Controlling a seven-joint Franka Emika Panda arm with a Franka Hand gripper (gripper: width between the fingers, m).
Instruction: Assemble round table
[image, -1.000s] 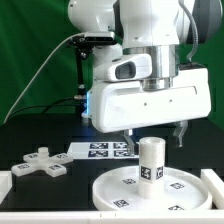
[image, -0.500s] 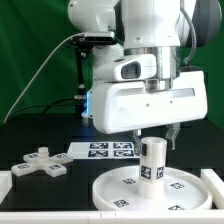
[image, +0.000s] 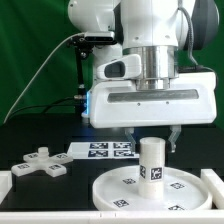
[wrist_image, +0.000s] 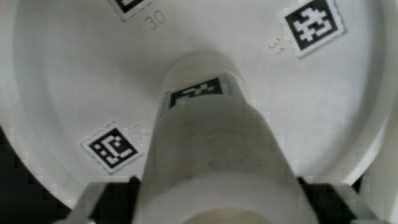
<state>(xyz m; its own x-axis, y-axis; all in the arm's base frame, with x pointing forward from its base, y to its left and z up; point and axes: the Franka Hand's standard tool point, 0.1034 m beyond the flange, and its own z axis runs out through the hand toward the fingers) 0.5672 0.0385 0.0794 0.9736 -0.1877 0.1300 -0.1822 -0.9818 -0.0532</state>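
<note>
The white round disc lies flat at the front of the black table. The short thick cylinder leg stands upright on its middle, a square tag on its side. My gripper hangs straight above the leg's top, closed on it, with a finger on each side. In the wrist view the leg runs up between my dark fingers, with the gripper around its top and the tagged disc below. The cross-shaped foot piece lies loose at the exterior view's left.
The marker board lies flat behind the disc, under the arm. White raised wall pieces sit at the front left and front right corners. A green curtain closes off the back.
The hand has turned about its vertical axis and now faces the exterior camera squarely. The leg has turned in place; the disc and foot piece have not moved.
</note>
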